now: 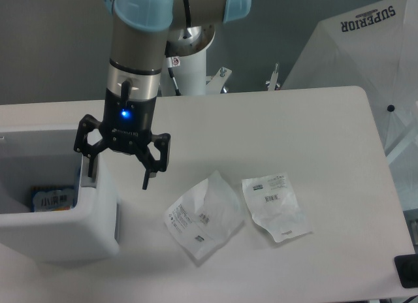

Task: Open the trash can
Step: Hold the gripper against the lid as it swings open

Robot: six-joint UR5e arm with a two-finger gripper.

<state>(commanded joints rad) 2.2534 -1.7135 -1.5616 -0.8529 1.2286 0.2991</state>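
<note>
One fixed view only; the trash can point(59, 234) sits at the lower left of the table point(294, 133), cut off by the left frame edge, so its full width is not visible; its top is open and the interior shows, with a blue and orange package point(51, 200) lying inside, print on it too blurred to read; the lid is hard to make out, possibly the white panel standing at the can's far side, cannot say for sure; no grey tab can be picked out. The gripper point(119, 174) hangs from the arm point(137, 48) over the can's right wall; fingers spread apart, one finger point(89, 169) down at the inner side of that wall, the other point(149, 175) outside it above the table; contact with the wall cannot be judged from this angle; a blue light glows on the gripper body, small white lettering beside it unreadable. Two clear plastic bags lie right of the can, well apart from it: the left bag point(204, 215) and the right bag point(274, 205), just beside each other; both carry barcode labels, text too small to read. Upper right, a white umbrella-like cover point(366, 48) reads "SUPERIOR", cropped by the frame; a dark object point(407, 271) at the lower right corner is mostly cut off.
</note>
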